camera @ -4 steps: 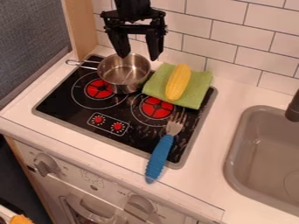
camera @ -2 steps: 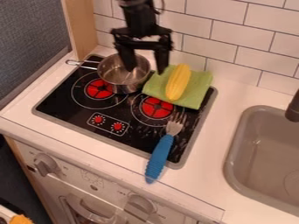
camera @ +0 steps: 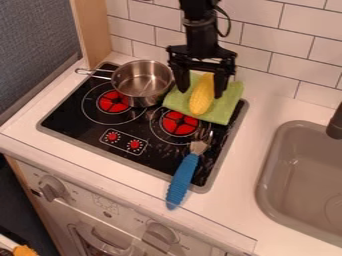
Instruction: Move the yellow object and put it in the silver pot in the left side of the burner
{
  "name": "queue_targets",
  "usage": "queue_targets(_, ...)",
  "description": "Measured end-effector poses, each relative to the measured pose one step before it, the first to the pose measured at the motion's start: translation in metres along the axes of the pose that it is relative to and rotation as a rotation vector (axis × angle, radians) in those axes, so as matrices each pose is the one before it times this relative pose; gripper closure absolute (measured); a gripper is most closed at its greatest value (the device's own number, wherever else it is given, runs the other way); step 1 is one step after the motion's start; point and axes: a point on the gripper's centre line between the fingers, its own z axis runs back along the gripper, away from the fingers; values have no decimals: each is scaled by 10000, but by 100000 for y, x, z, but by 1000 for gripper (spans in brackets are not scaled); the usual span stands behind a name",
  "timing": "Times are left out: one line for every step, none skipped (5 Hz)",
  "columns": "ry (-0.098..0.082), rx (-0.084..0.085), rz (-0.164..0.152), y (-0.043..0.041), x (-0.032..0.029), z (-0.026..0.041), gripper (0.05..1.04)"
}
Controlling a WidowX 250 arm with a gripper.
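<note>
From the left, we see a dark grey panel (camera: 33,35), a wooden post (camera: 93,35) and, behind the worktop (camera: 247,160), a wall of white tiles (camera: 297,45). Below is a pale front with round knobs (camera: 50,188). A black hob (camera: 87,132) with a grey rim is set into the pale worktop. The silver pot (camera: 143,82) stands at the hob's back left, its handle pointing left. A blue-handled fork (camera: 182,181) lies across the hob's front rim. Right of the pot, the yellow corn (camera: 200,102) lies on a green cloth (camera: 224,110). The tool (camera: 200,92) is at the corn's upper end, its fingers well spread, one to each side and not closed on it. Further right, a grey sink (camera: 300,170) is sunk into the worktop.

At the bottom left, the view's edge cuts off an orange thing (camera: 25,251) that we cannot identify. The pot covers part of the red mark beneath it. The fork's tines are hard to make out against the dark hob. The tool hides some of the cloth, and we cannot tell whether a finger touches the corn. At the right edge, the sink and a dark tap (camera: 336,125) are cut off
</note>
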Motion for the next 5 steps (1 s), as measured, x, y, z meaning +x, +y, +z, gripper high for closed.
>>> queue_targets(273,57,391,-166,451,-2131,142)
queue_targets(-171,4,70,99,323,-292,408)
queue_targets(46,53,-108,84,-99,28,445)
queue_targets(-552,-387,-235,-109,-523,2615,446)
queue_targets(-1121,-78,103,1463,97,4491,446)
